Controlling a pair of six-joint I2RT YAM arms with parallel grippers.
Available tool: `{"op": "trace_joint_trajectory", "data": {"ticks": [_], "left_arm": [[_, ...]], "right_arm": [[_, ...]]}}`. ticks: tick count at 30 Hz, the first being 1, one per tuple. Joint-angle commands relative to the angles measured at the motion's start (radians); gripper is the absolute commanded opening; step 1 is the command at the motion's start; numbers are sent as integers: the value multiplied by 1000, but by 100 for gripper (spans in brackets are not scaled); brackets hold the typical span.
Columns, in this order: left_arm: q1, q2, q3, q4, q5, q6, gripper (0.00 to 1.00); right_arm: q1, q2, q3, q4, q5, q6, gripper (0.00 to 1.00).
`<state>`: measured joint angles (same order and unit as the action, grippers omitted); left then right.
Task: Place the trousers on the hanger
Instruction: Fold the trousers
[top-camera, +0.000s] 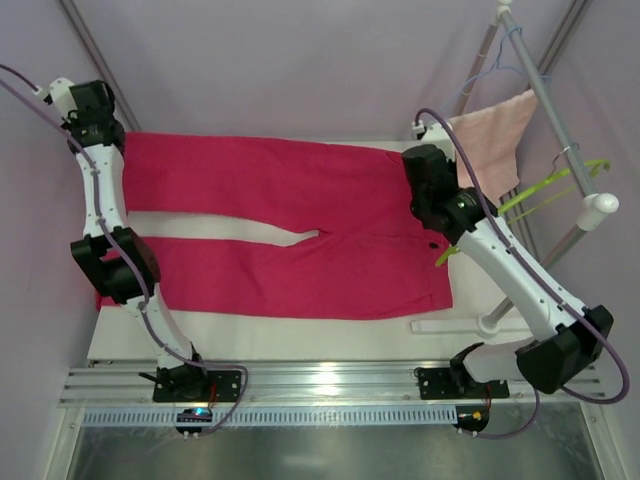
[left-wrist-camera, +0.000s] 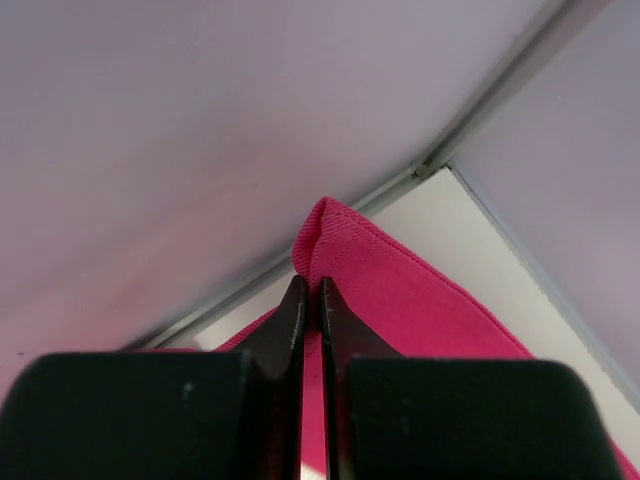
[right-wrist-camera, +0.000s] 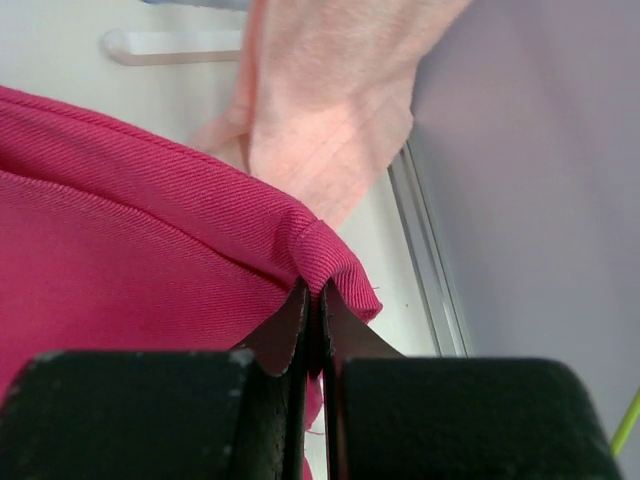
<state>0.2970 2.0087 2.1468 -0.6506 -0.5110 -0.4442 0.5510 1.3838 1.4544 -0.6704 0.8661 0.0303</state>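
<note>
The trousers (top-camera: 300, 200) lie spread flat on the worktop (top-camera: 300, 330), each hand pinched shut on their far edge — left hand (left-wrist-camera: 310, 292) on a leg cuff, right hand (right-wrist-camera: 312, 295) on the waistband corner — seemingly so the cloth can lift evenly toward the hanger (top-camera: 548, 188) at the right.

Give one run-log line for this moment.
left gripper shut on trousers | right gripper shut on trousers | hanger on rail, bare

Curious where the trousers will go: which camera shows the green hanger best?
Top external view: the hanger sits by the rack on the right, mostly visible. Right wrist view catches only a green sliver at its edge; left wrist view shows none.
</note>
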Motion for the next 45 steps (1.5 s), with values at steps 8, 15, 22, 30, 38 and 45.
{"op": "trace_joint_trajectory", "data": {"ticks": [8, 15, 22, 30, 38, 45], "left_arm": [[63, -87, -252, 228, 20, -83, 0], [137, -151, -551, 442, 113, -234, 0], [183, -113, -567, 457, 189, -300, 0], [185, -102, -591, 485, 241, -336, 0], [183, -88, -596, 486, 289, -378, 0], [183, -103, -636, 491, 316, -404, 1]], "right_arm": [[-108, -275, -314, 250, 100, 88, 4], [-114, -433, -465, 368, 35, 34, 4], [-114, -578, -584, 377, -131, 86, 4], [-112, -736, -664, 276, -594, 146, 4], [-106, -793, -712, 108, -920, 305, 4], [-97, -845, -779, -69, -791, 534, 5]]}}
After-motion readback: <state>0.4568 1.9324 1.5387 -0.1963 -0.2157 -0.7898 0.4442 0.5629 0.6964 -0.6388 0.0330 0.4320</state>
